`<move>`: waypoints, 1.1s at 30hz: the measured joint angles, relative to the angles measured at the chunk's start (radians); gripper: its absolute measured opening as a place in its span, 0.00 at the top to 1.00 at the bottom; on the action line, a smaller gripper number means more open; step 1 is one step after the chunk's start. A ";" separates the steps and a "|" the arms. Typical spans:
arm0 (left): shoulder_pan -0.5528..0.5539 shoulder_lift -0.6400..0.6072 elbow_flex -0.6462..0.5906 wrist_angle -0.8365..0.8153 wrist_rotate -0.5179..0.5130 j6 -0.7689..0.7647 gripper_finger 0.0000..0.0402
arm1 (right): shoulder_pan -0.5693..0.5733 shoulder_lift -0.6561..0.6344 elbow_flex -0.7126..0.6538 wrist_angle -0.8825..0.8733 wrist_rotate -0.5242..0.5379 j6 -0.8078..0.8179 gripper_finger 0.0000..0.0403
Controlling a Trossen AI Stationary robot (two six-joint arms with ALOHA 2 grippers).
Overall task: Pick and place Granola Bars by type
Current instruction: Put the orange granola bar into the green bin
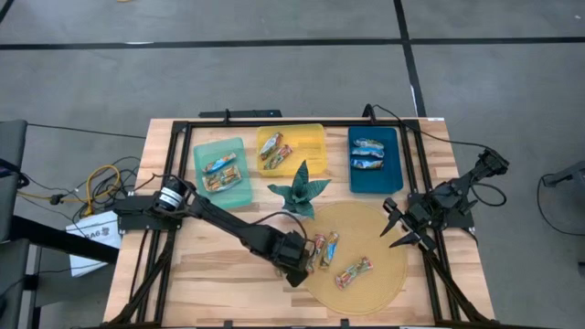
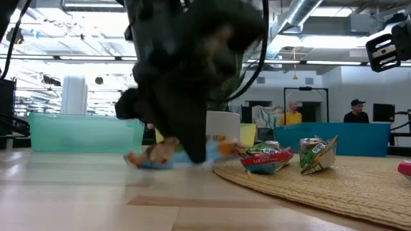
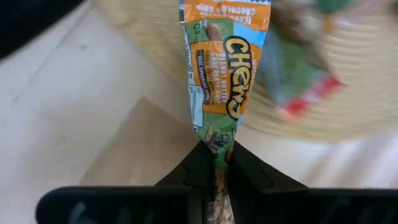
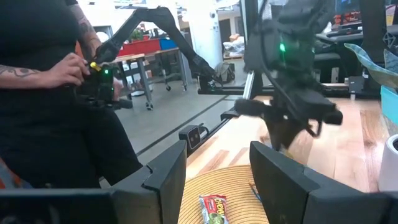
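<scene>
Wrapper on the granola bar (image 3: 225, 74) looks glossy, orange and green, at the woven round mat's (image 1: 384, 224) edge. My left gripper (image 3: 219, 163) pinches its middle. Right gripper (image 1: 402, 227) hovers, fingers apart.

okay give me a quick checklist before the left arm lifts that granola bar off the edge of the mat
1. Left hand closed on the granola bar: ok, its fingers pinch the middle of the wrapper.
2. Grip depth: not ok, only the wrapper's tail is caught, so it may slip.
3. Neighbouring bars free of the grasp: ok, they lie apart on the woven mat.
4. Right hand out of the way: ok, open and parked at the mat's far right edge.
5. Trays reachable: ok, green tray, yellow tray and blue tray all show space.
6. Plant clear of lift path: ok, it stands away from the left gripper.
</scene>
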 joint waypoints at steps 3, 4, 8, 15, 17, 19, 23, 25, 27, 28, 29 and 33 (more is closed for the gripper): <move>-0.007 -0.038 -0.002 0.016 -0.008 0.035 0.93 | 0.000 0.000 0.000 0.000 0.000 0.000 0.58; -0.011 -0.046 -0.002 0.020 -0.016 0.051 0.94 | 0.000 0.000 0.000 0.000 0.000 0.000 0.58; -0.021 -0.086 -0.001 0.014 -0.037 0.107 0.95 | 0.000 -0.001 0.000 0.001 0.000 0.000 0.58; -0.036 -0.164 -0.001 0.043 -0.079 0.213 0.95 | 0.000 0.000 0.000 0.000 0.000 0.000 0.58; -0.038 -0.188 0.000 0.069 -0.095 0.243 0.95 | 0.000 0.000 0.000 0.001 0.000 0.000 0.58; -0.040 -0.207 0.000 0.089 -0.112 0.267 0.95 | 0.000 0.000 0.000 0.001 0.000 0.000 0.58; -0.040 -0.242 0.000 0.148 -0.135 0.311 0.95 | 0.000 0.000 0.000 0.000 0.000 0.000 0.58; -0.040 -0.253 0.000 0.188 -0.137 0.337 0.95 | 0.000 0.000 0.000 0.000 0.000 0.000 0.58; -0.040 -0.257 0.000 0.232 -0.137 0.363 0.95 | 0.000 0.000 0.000 0.000 0.000 0.000 0.58; -0.040 -0.257 0.000 0.262 -0.137 0.371 0.95 | 0.000 0.000 0.000 0.000 0.000 0.000 0.58; -0.040 -0.257 0.000 0.290 -0.137 0.382 0.95 | 0.000 0.000 0.000 0.000 0.000 0.000 0.58; -0.040 -0.257 0.001 0.386 -0.137 0.406 0.95 | 0.000 0.000 0.000 0.000 0.000 0.000 0.58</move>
